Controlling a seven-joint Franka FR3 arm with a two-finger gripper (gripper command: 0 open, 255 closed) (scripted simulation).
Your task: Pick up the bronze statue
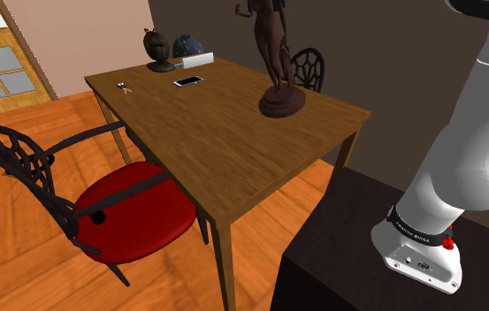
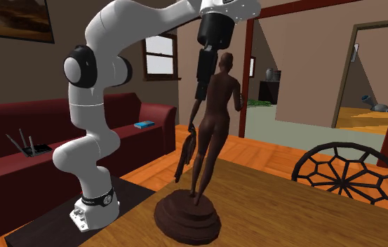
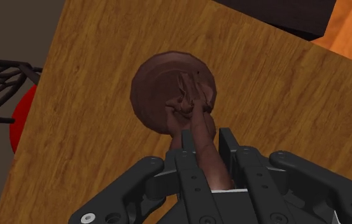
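On my feeds the white arm [image 2: 90,105] stands up from its dark box stand [image 1: 357,238], bends sharply at the elbow and points its wrist straight down over the brown wooden surface [image 1: 216,132]. The all-black two-finger hand [image 3: 206,143] is closed on the dark brown statue of a standing figure [image 2: 213,119]. In the wrist view I see the two fingers [image 3: 187,156] pressed against either side of its upper body. The statue is smooth and slightly glossy, slender and upright. It widens at the foot into a round, stepped, dome-like base that sits on the wood grain near the surface's edge on the stand's side. A chair with a rounded red seat and a dark openwork frame [image 1: 132,212] stands at the far side.
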